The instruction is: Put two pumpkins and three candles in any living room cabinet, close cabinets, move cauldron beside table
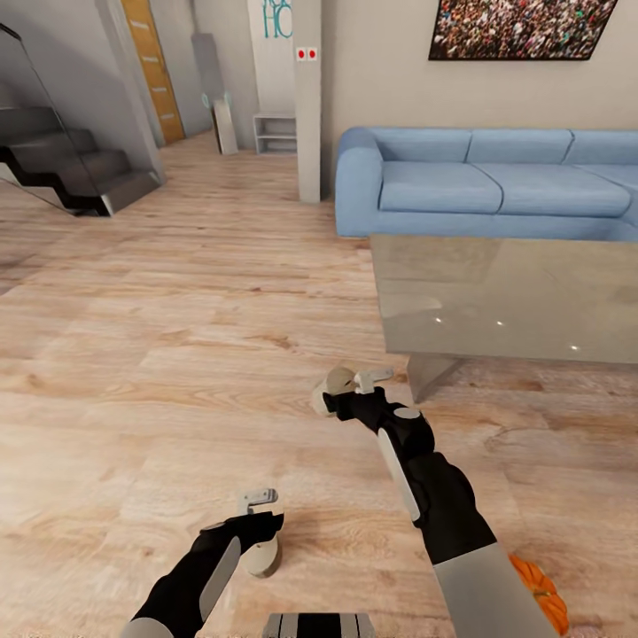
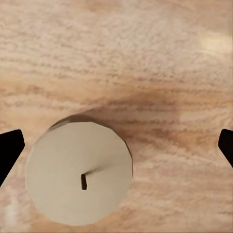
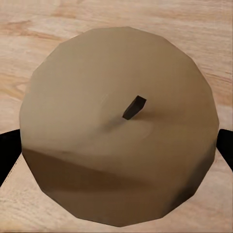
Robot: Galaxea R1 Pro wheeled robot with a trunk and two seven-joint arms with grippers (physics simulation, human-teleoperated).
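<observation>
far left of head view: dark staircase (image 1: 66, 168), orange-wood door (image 1: 152, 66) behind it, small white shelf unit (image 1: 275, 133) further along the back wall.

left gripper (image 1: 259, 525) low near the bottom edge, pointing down over a candle (image 1: 264, 556) standing on the wood floor (image 1: 177, 354). in the left wrist view that candle (image 2: 80, 179) is seen top-on, pale round face with a short dark wick, sitting closer to one dark fingertip (image 2: 9, 150) than the other. jaws spread wide, both tips clear of the candle, nothing gripped.

right gripper (image 1: 359, 385) further forward, mid-frame, just short of the glass table (image 1: 505, 297) corner. a pale round thing sits at its tip; the right wrist view shows it's a second candle (image 3: 119, 126), top face and wick very close to the camera, between the dark fingertips (image 3: 9, 155) at the frame edges. can't tell if the pads actually touch it or if it's lifted off the floor.

behind the table: blue sofa (image 1: 496, 182), dark framed picture (image 1: 518, 27) above it.

bottom right corner: orange pumpkin (image 1: 542, 592) on the floor, partly hidden by the right forearm.
</observation>
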